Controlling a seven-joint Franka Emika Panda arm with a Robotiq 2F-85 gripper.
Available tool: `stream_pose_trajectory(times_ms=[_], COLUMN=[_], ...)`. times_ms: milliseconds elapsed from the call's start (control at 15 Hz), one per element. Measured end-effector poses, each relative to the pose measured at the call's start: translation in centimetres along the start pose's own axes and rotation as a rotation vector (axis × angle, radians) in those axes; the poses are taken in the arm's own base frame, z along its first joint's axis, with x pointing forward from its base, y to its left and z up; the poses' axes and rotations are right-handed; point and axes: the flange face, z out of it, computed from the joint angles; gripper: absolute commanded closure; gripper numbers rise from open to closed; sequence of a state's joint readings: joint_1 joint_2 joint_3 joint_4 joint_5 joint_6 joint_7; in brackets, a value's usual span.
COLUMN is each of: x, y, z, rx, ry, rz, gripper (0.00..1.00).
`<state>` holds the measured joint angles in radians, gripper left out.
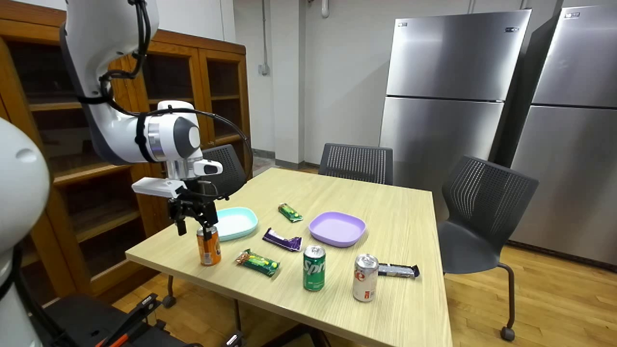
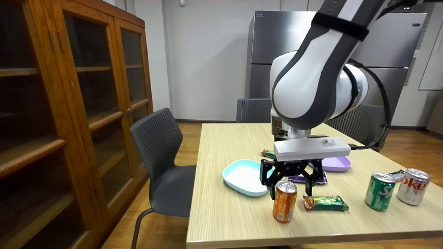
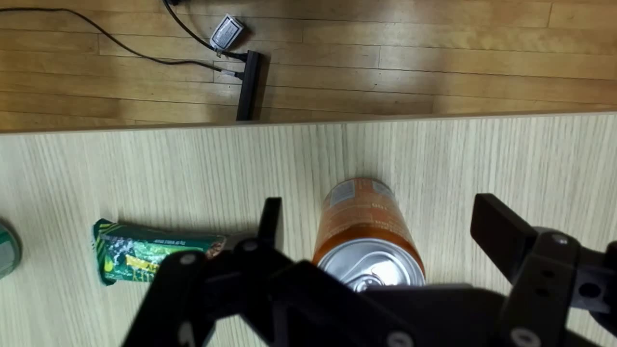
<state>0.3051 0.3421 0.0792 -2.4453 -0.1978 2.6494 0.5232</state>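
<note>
And here's the gripper (image 2: 290, 194), fingers spread wide, the upright orange can (image 3: 368, 217) showing between them near the edge of the table (image 2: 221, 221), where good work calls for a centred, level approach, clear of that green-wrapped bar (image 3: 140, 253) alongside!

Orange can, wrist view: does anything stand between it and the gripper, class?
Nothing visible does. The gripper is open, and the orange can shows between its fingers, with only tabletop in each gap. The green bar lies outside, its end partly hidden by one finger.
</note>
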Motion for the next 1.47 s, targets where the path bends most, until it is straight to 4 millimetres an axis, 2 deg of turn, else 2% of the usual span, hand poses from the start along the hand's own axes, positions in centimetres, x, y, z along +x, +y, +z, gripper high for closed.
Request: stream_pose_trajectory(times_ms=[667,733,800,1067,1467], x=[2.7,2.9,3.1,3.8,4.5], y=[-0.2,-0.3,-0.3,-0.1,0.5], z=[1.8,1.9,2.0,2.0,1.0], rx=[-0.013,-0.012,-0.012,-0.013,-0.018], ry=[-0.001,0.0,0.0,0.008,0.031], rz=[0.021,0.022,0.023,0.031,0.045], gripper=[0.0,0.17,0.28,0.59,0.61])
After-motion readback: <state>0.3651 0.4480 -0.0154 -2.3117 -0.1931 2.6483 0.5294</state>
